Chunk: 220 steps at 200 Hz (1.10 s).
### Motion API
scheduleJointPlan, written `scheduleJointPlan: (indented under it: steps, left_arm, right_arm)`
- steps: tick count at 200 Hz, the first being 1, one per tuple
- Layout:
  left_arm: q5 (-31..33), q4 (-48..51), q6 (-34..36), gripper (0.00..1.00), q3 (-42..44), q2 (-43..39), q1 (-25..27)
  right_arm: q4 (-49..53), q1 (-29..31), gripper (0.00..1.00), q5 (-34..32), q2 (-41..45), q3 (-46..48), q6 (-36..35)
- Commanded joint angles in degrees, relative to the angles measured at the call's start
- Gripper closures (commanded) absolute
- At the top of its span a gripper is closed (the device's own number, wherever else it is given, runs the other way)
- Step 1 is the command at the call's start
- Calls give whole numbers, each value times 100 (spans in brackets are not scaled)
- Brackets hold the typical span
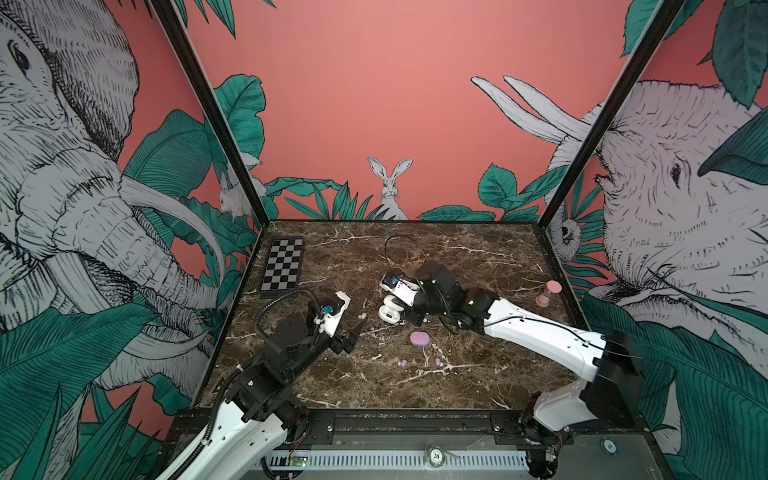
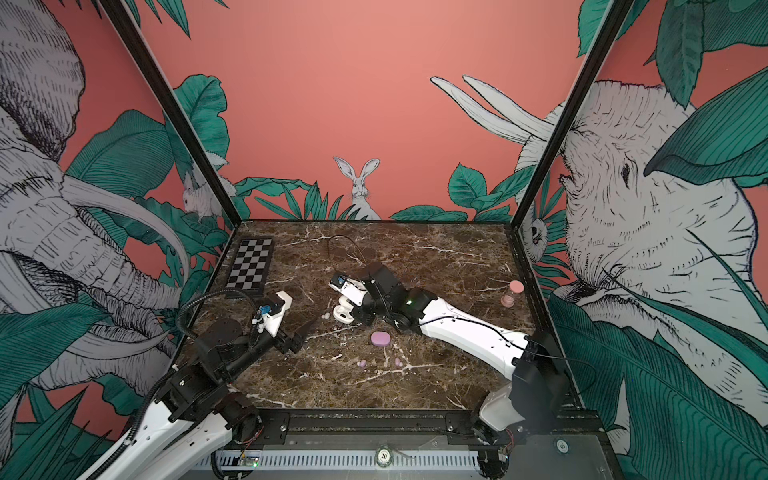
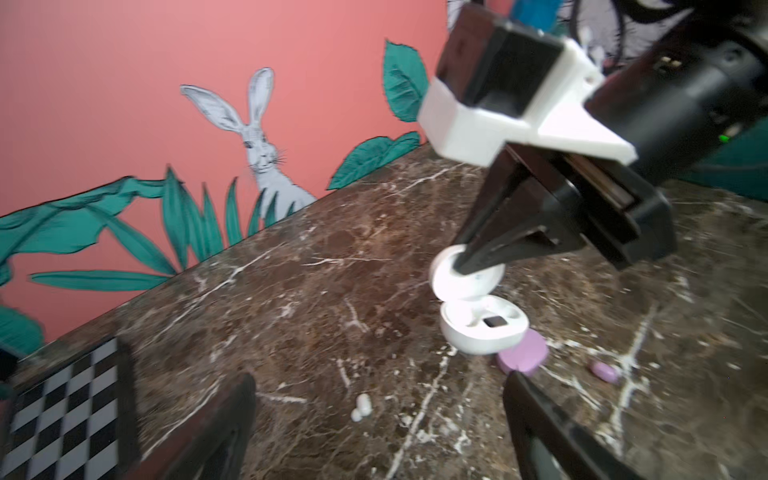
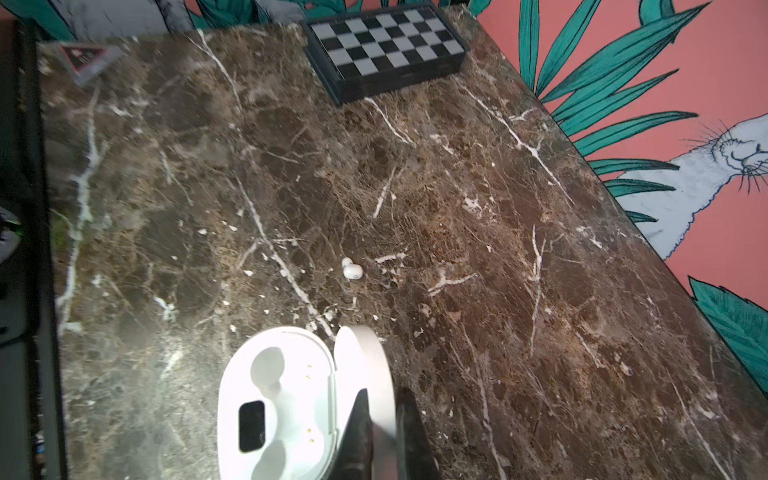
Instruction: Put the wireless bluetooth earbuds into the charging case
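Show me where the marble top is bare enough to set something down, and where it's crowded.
Bare: the front strip between the lilac buds and the table's near edge; the back strip along the wall beside the chessboard. Crowded: the middle, around the white case held by the right pincer, the white bud and the lilac case.

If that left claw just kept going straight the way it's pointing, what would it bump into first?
Probably the white earbud lying just ahead of the open left claw; beyond it, the open white case. Height is unclear.
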<state>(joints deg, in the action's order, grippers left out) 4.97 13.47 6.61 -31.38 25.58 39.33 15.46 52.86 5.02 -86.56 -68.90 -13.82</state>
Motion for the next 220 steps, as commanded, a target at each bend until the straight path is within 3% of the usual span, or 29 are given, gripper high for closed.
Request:
scheduleJointPlan:
  steps: [1,55,90,220]
  left_arm:
    - [1167,-241,-12,6,90,-13,-22]
    - [1543,-526,122,2,324,-78,-27]
    - [1686,-642,170,1,387,-91,-25]
    - [1993,-835,411,2,563,-244,-22]
  right_arm:
    - [-84,25,100,-511,-373,-269,-477]
    - [-251,22,100,-1126,-1561,-792,-1070]
    - [-350,-98,98,-1187,-2129,-1024,-1357]
    - [-702,-324,98,-899,-2943,-1433,-1898]
